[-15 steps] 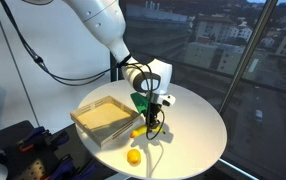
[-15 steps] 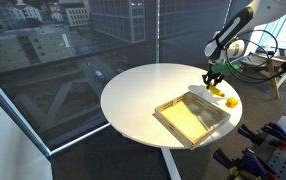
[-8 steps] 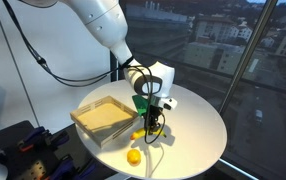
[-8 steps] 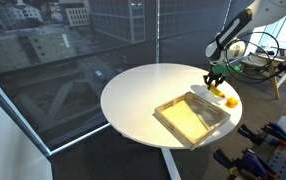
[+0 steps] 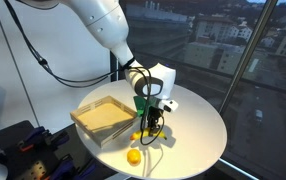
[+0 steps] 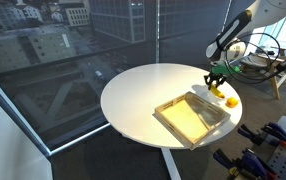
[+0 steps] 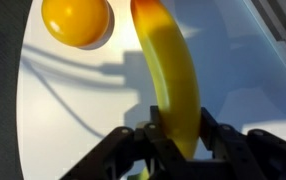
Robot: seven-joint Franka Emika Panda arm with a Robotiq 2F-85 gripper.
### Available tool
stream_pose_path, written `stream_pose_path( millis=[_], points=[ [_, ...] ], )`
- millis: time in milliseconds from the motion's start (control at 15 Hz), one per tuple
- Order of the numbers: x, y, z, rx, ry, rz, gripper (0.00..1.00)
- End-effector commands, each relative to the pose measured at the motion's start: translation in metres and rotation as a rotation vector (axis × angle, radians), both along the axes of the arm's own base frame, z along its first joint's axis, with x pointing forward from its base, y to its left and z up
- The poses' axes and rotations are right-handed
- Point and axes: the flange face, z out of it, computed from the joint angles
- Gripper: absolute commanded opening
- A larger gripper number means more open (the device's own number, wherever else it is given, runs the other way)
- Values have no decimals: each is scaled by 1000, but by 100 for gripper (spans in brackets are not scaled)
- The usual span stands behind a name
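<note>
In the wrist view my gripper (image 7: 176, 126) is shut on a yellow banana (image 7: 168, 70) that points away from the camera over the white round table (image 7: 73, 110). A round yellow fruit (image 7: 76, 20) lies on the table just beyond and to the left of the banana's tip. In both exterior views the gripper (image 5: 150, 113) (image 6: 215, 80) hangs low over the table beside the wooden tray (image 5: 103, 118) (image 6: 191, 118), with the banana (image 5: 138, 132) (image 6: 219, 92) hanging below it and the round fruit (image 5: 133, 157) (image 6: 231, 100) close by.
The shallow wooden tray takes up one side of the round table (image 5: 198, 135). The table stands next to large windows. A black cable hangs by the arm, and a green part (image 5: 139, 101) sits behind the gripper. The table edge is close to the round fruit.
</note>
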Motion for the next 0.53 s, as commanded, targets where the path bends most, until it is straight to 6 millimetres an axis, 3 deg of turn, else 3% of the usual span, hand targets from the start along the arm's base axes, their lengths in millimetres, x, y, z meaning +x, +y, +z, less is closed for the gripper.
stream_pose_path(
  millis=[0, 467],
  points=[
    [5, -5, 0, 1, -6, -77, 16],
    [5, -3, -3, 4, -5, -140, 18]
  ],
)
